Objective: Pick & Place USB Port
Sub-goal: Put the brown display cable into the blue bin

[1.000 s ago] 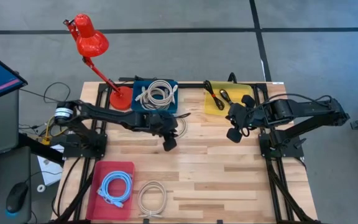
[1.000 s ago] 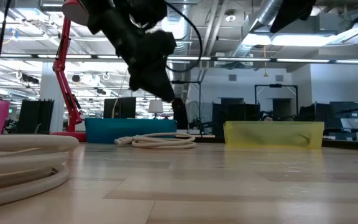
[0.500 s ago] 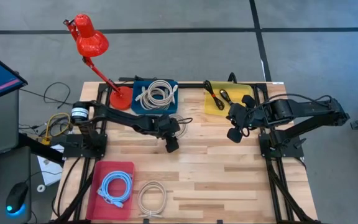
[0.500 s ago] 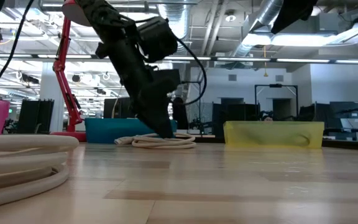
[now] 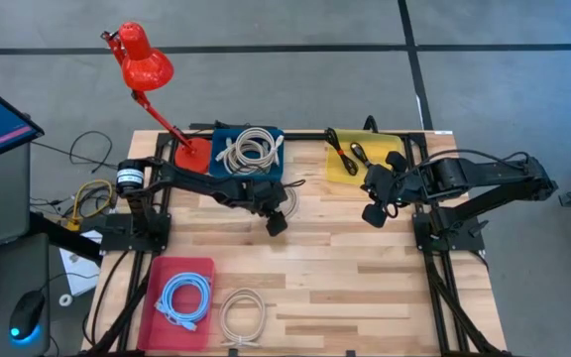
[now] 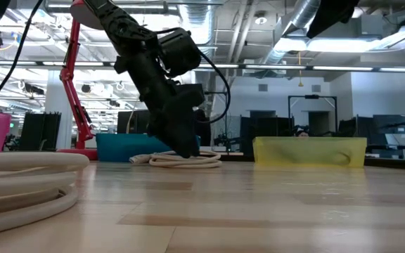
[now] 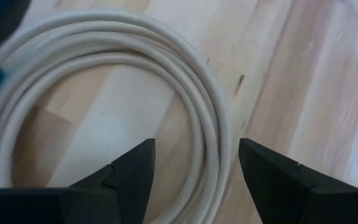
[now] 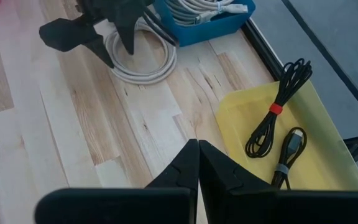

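Note:
A cream cable coil (image 5: 288, 197) lies flat on the wooden table in front of the blue bin; it also shows as the cable coil (image 6: 181, 160), the cable coil (image 7: 185, 93) and the cable coil (image 8: 143, 57). My left gripper (image 5: 277, 220) is down at the coil's near side. It is open, and in the left wrist view the left gripper (image 7: 194, 162) has a finger on either side of the coil's bundled strands (image 7: 211, 143). I cannot tell if the fingers touch them. My right gripper (image 5: 373, 212) is shut and holds nothing, hovering near the yellow tray.
The blue bin (image 5: 218, 139) at the far edge holds more cream cables. A yellow tray (image 8: 241, 112) carries two black cables. A red lamp (image 5: 147, 64) stands far left. A pink tray (image 5: 167, 273) with a blue cable and another cream coil (image 5: 242, 315) lie near the front edge.
My left gripper has come down from well above the table to the cream coil and has shifted slightly toward the far edge. The coil and my right arm have stayed where they were.

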{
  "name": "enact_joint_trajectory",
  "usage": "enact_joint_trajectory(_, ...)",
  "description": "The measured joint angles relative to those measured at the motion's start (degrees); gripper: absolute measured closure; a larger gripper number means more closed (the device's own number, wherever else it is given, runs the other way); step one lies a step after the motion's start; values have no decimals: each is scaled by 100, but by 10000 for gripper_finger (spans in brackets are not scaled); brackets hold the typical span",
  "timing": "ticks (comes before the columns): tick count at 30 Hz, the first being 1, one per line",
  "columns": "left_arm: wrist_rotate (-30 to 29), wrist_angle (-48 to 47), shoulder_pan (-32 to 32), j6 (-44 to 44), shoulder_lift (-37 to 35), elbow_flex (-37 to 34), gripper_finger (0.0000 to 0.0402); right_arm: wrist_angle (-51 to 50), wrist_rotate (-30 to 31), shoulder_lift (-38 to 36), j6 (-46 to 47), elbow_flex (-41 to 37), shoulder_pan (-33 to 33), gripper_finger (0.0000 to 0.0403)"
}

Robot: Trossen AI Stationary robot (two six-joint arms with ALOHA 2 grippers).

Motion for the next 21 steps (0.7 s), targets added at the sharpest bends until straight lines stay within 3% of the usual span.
enact_joint_trajectory(21, 230, 155, -27, -57, 242, -48, 167, -2, 0, 0, 27, 0, 2, 403)
